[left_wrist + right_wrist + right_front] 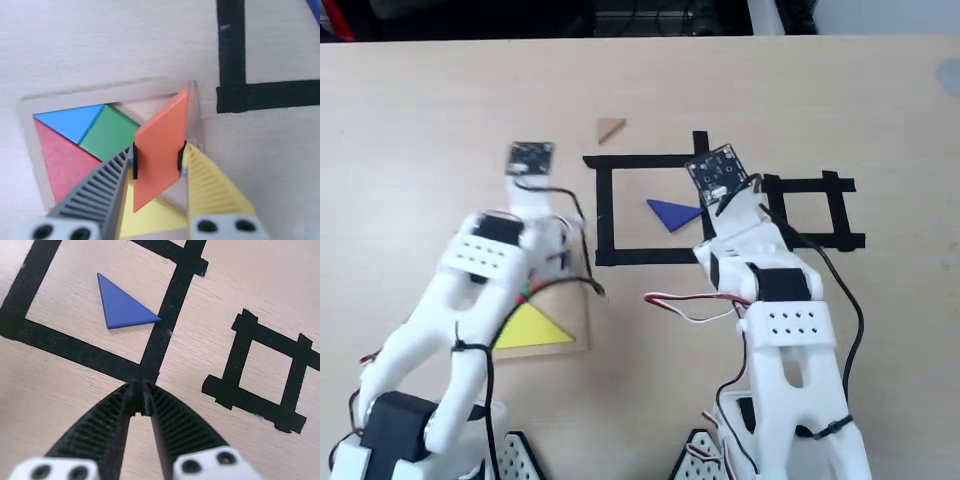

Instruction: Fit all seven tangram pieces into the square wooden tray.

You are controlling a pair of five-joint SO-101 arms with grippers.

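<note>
Holding the orange piece (pixel 159 127) over the wooden tray (pixel 75 95), left hand (pixel 157 156) clamped.
Right hand (pixel 140 391) closed on nothing, near the blue triangle (pixel 122 305) on the worktop (pixel 50 385).

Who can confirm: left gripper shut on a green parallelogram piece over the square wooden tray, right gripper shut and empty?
Wrong colour. The left gripper is shut on an orange parallelogram piece, not green, over the square wooden tray; the left wrist view shows it. The right gripper is shut and empty.
</note>
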